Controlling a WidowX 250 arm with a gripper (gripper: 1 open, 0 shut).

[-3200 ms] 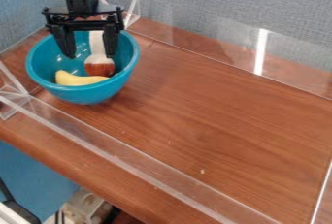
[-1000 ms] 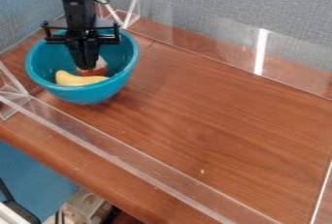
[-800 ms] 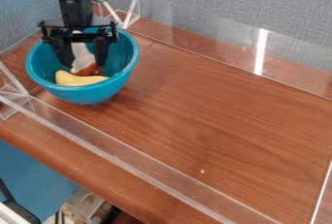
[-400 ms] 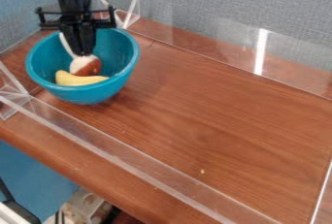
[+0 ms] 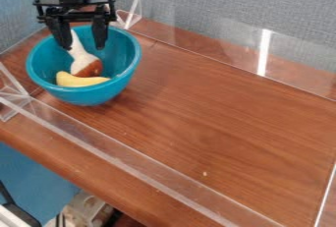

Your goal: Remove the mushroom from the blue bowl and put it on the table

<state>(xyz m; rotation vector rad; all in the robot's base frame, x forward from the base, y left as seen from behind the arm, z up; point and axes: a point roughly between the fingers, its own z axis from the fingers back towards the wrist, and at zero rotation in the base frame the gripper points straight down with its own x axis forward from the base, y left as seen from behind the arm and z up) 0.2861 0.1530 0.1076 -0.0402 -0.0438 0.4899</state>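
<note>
Small toy mushroom, cream stem, reddish-brown cap [image 5: 89, 68]: inside round turquoise-blue plastic bowl [image 5: 118, 77], beside yellow banana-shaped piece [image 5: 73, 79]. Black gripper [image 5: 78, 34] above bowl, jaws spread, empty. Bowl on glossy reddish-brown wooden table [image 5: 210, 103], far-left corner.

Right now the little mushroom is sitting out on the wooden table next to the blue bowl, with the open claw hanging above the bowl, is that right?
Not quite. The mushroom lies inside the blue bowl, beside a yellow piece, not out on the table. The rest holds: the gripper hangs open above the bowl, holding nothing. The camera view shows this.
</note>
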